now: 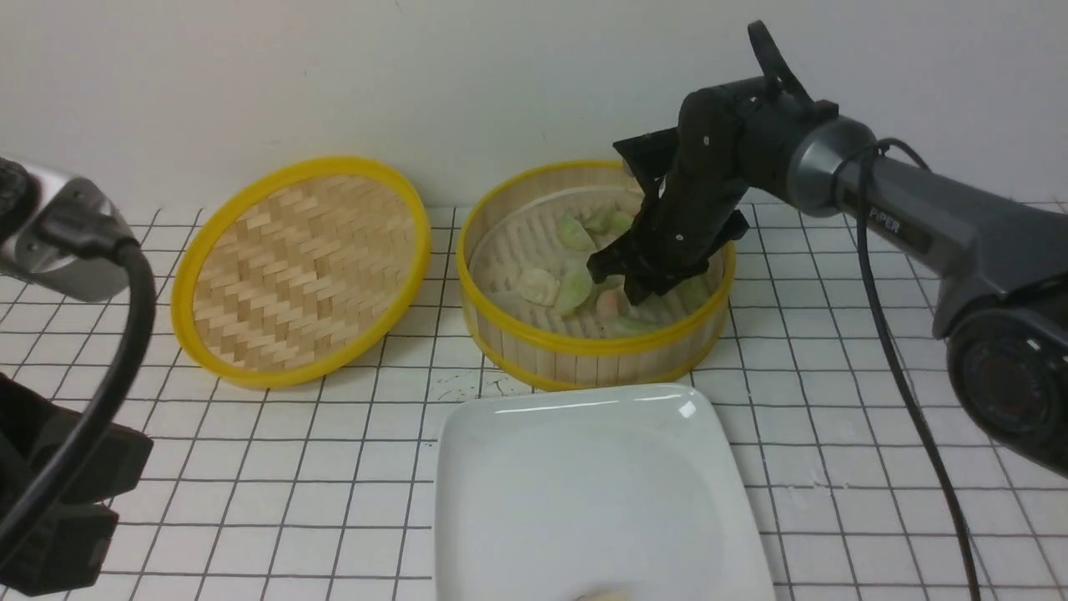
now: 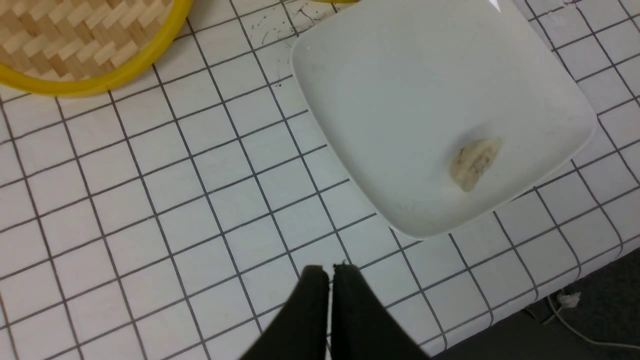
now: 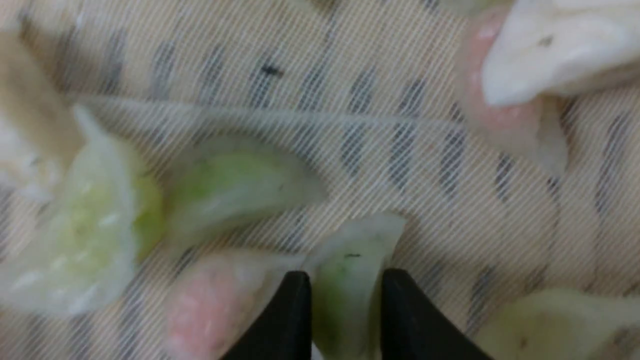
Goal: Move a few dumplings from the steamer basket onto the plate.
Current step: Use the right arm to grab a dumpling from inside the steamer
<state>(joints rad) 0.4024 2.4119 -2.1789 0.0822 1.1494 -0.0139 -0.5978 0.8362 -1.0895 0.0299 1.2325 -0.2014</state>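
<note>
The steamer basket (image 1: pixel 534 338) stands at the back of the tiled table and holds several dumplings (image 1: pixel 574 288). My right gripper (image 1: pixel 622 284) reaches down inside it. In the right wrist view this gripper (image 3: pixel 346 280) has its two black fingers pressed on either side of a pale green dumpling (image 3: pixel 350 250), with a pinkish one (image 3: pixel 215 300) right beside it. The white plate (image 1: pixel 534 517) lies in front of the basket and carries one whitish dumpling (image 2: pixel 473 157) near its front edge. My left gripper (image 2: pixel 329 270) hovers shut and empty over bare tiles beside the plate.
The shallow woven lid (image 1: pixel 300 267) lies left of the basket. More green dumplings (image 3: pixel 90 235) and a whitish one (image 3: pixel 555 45) lie around the held one on the slatted floor. The table's front edge (image 2: pixel 575 280) runs close to the plate.
</note>
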